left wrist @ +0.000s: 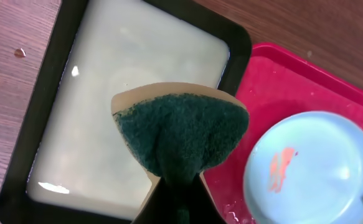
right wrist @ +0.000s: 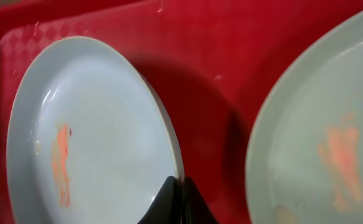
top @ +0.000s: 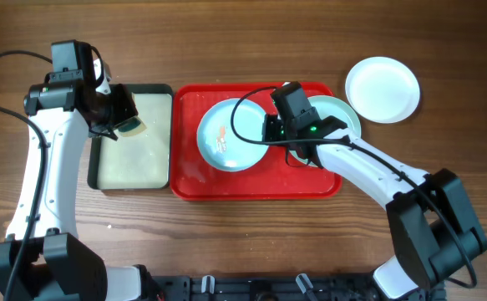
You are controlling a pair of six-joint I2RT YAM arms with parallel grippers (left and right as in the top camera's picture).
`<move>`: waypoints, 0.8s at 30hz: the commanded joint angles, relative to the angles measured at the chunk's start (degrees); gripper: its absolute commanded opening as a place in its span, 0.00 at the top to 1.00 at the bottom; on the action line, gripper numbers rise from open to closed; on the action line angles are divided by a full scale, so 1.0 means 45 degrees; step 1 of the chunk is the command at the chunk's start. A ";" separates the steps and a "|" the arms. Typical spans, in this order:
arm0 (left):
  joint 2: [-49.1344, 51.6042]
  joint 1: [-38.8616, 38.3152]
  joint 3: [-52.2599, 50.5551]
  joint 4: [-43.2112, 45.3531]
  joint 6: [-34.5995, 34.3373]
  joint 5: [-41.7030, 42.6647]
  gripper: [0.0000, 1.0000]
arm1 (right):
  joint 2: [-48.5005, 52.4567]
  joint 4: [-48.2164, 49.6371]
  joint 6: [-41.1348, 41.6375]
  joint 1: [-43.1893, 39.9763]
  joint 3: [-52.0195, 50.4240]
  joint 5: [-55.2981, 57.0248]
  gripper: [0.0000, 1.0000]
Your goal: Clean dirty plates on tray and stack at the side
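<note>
On the red tray (top: 256,186) lies a pale blue plate (top: 226,138) with an orange smear. My right gripper (top: 270,130) is shut on its right rim. In the right wrist view the fingertips (right wrist: 172,186) pinch that plate's (right wrist: 94,130) edge, and a shadow falls on the tray (right wrist: 200,62) beside it. A second pale smeared plate (top: 342,113) (right wrist: 324,137) sits on the tray's right end, partly under my right arm. A white plate (top: 383,89) rests on the table right of the tray. My left gripper (top: 126,121) (left wrist: 180,190) is shut on a green sponge (left wrist: 181,134).
A black-rimmed tray (top: 94,171) (left wrist: 56,56) holding pale liquid stands left of the red tray (left wrist: 281,81), and the sponge hangs over it. The blue plate (left wrist: 312,168) shows at the lower right of the left wrist view. Small droplets mark the wood (left wrist: 20,53).
</note>
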 commanded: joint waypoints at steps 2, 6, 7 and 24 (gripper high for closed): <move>-0.0233 -0.0107 -0.0063 0.0049 0.0544 0.0151 0.96 | 0.0646 0.0267 0.0675 0.0019 -0.0010 0.1039 0.96; -0.0219 -0.0398 -0.0063 0.0155 0.0525 0.0151 0.96 | 0.1093 0.0879 0.0384 0.0024 -0.0010 0.1035 0.96; -0.0219 -0.0612 -0.0063 0.0151 0.0520 0.0151 0.96 | 0.1205 0.1059 0.0005 0.0024 -0.0010 0.1035 0.96; 0.0291 -0.3973 -0.0063 0.1447 -0.1224 -0.1044 0.96 | 0.1389 0.1098 -0.1049 0.0034 -0.0010 0.0452 0.96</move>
